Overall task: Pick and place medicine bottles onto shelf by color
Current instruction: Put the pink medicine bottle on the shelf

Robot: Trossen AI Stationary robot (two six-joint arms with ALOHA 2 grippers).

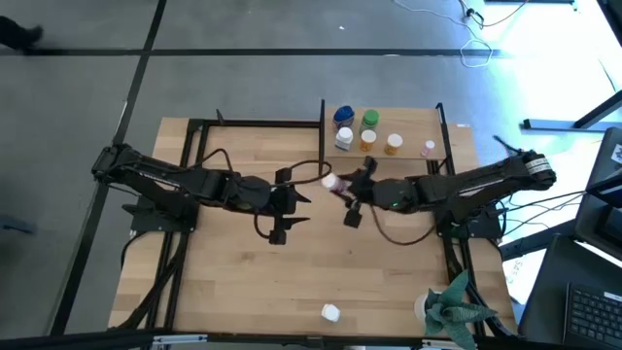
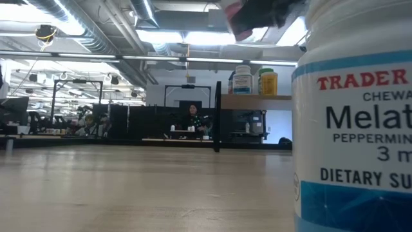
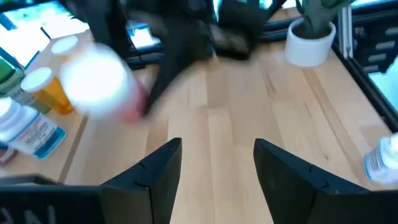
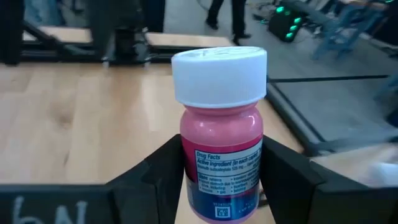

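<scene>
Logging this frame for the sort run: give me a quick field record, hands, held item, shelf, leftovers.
right hand: shut on pink bottle, white cap, raised above table centre
left hand: open, empty, facing the right hand at table centre
shelf: far edge, holds several bottles: blue, green, orange, pink and white ones
unsorted: white bottle near front edge
other: potted plant front right corner

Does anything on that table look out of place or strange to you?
One white bottle sits alone near the table's front edge, far from the group of bottles gathered on the shelf at the back. Otherwise nothing looks spilled or broken; the right pincer holds a pink bottle at a tilt.
</scene>
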